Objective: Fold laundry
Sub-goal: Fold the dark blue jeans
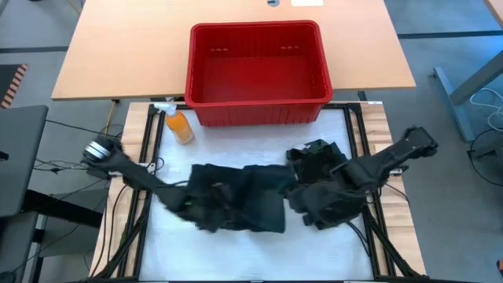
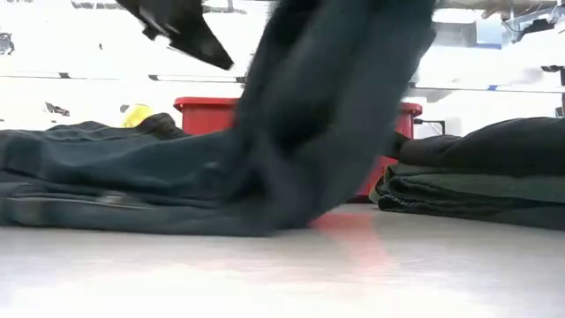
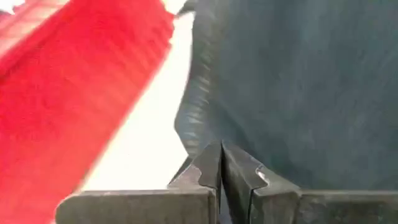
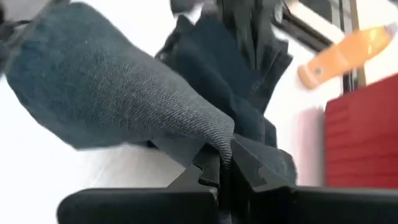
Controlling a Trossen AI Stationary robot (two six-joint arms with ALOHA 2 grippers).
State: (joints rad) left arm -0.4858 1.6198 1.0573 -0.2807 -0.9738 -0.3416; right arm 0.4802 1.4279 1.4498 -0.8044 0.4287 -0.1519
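Midway through, by the look of it. At the right side of the white worktop (image 1: 236, 251), just in front of the right arm, a finished stack of folded dark green and black cloth garments (image 2: 477, 181), edges squared and lying flat in the low view. Across the middle of the worktop, a dark blue-grey twill cloth garment (image 1: 236, 196) spread wide but rumpled, not yet folded.

Left end effector (image 3: 222, 163) shut but empty above that dark twill garment, cloth visible beyond the closed tips in the left wrist view. Right end effector (image 4: 225, 163) clamped shut on a bunched fold of the same dark twill, fabric draped over the tips. From above, the left arm reaching in at the garment's left edge, the right arm at its right edge beside the stack. In the low view, a broad swathe of the garment lifted off the worktop and blurred, the rest lying flat on the left.

Behind, a red ribbed plastic basket (image 1: 259, 67) with nothing visible inside, so probably no more pieces waiting there. An orange plastic spray bottle with white nozzle (image 1: 178, 124) standing beside the basket's front left corner, apart from the cloth.

Left to do, judging from this: fold over the lifted garment, smooth it, square it, then add it to the stack.
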